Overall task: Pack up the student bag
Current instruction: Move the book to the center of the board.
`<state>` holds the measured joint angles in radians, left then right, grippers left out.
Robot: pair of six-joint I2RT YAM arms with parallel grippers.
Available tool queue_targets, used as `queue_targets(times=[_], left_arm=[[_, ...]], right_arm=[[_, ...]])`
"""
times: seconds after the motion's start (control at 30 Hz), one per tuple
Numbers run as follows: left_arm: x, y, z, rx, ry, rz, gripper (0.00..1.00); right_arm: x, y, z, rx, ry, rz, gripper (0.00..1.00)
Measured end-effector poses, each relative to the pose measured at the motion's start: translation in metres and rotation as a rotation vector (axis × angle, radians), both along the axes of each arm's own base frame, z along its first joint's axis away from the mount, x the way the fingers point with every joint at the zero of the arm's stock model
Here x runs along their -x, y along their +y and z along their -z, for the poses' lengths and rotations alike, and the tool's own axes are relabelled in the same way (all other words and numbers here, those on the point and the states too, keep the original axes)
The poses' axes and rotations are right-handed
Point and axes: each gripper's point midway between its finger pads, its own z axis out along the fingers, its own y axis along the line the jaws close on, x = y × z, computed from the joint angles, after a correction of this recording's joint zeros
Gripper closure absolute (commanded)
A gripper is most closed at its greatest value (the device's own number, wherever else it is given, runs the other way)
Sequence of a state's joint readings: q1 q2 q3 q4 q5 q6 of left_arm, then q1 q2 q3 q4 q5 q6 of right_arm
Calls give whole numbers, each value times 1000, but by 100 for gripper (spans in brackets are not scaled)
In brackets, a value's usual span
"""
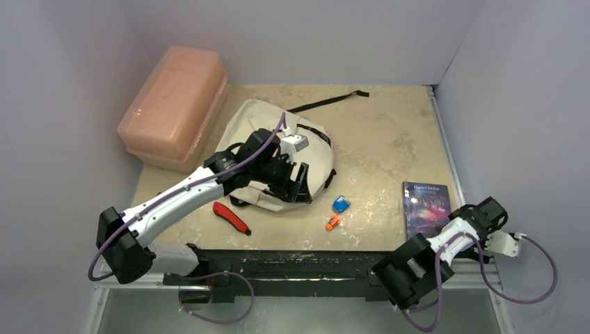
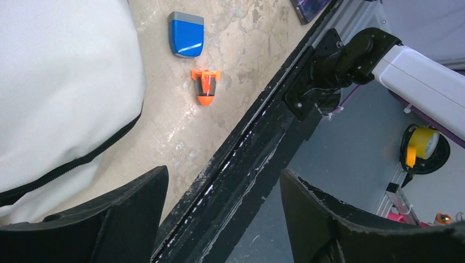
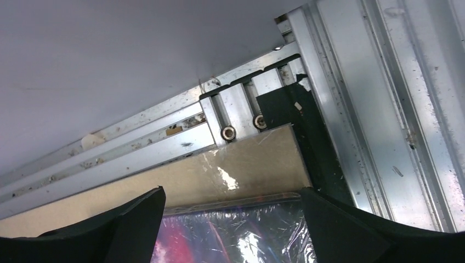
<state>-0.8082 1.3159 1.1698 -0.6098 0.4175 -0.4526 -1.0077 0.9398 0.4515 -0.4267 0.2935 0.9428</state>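
The student bag (image 1: 259,125) is a beige fabric backpack with black trim, lying in the middle of the table. Its side fills the left of the left wrist view (image 2: 55,82). My left gripper (image 1: 298,184) hovers over the bag's near right edge, open and empty (image 2: 225,219). A dark purple book (image 1: 424,207) lies at the right front. My right gripper (image 1: 481,213) is open over the book's right edge, and the glossy cover (image 3: 241,238) shows between its fingers. A blue eraser-like block (image 1: 340,204) (image 2: 186,34), a small orange item (image 1: 333,222) (image 2: 206,86) and a red cutter (image 1: 231,217) lie loose near the front.
A rigid pink plastic box (image 1: 174,104) stands at the back left against the wall. A black strap (image 1: 327,103) trails from the bag toward the back. The black front rail (image 2: 257,159) and the metal side rails (image 3: 351,109) bound the table. Walls close three sides.
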Motion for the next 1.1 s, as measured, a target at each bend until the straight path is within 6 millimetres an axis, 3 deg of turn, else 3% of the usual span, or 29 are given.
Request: queue_targets(times=[0.2,0.37,0.57,0.67,0.8,0.97,1.03,1.1], left_arm=[[4,-4,-7,36,3,28,26],[7,-5,-8,46,13,42,26],[8,-6,-7,46,20,47,26],[7,-6,-5,41,23,45,26],[3,-5,0,25,28,33,26],[-6,-2,8,-4,22,-3,25],[-10,-1,11,-16,16,-18,25],[-13,0,14,-27,15,-29,25]], right_arm=[[6,4,7,-40,15,14,1],[1,12,11,-67,3,-39,10],[-27,37,12,-49,-111,-220,7],[-63,62,13,-55,-118,-412,7],[-119,125,10,-99,-154,-730,7],[-143,198,8,-150,-163,-1001,6],[-148,212,6,-156,-149,-1068,5],[-154,214,0,-141,-133,-1102,5]])
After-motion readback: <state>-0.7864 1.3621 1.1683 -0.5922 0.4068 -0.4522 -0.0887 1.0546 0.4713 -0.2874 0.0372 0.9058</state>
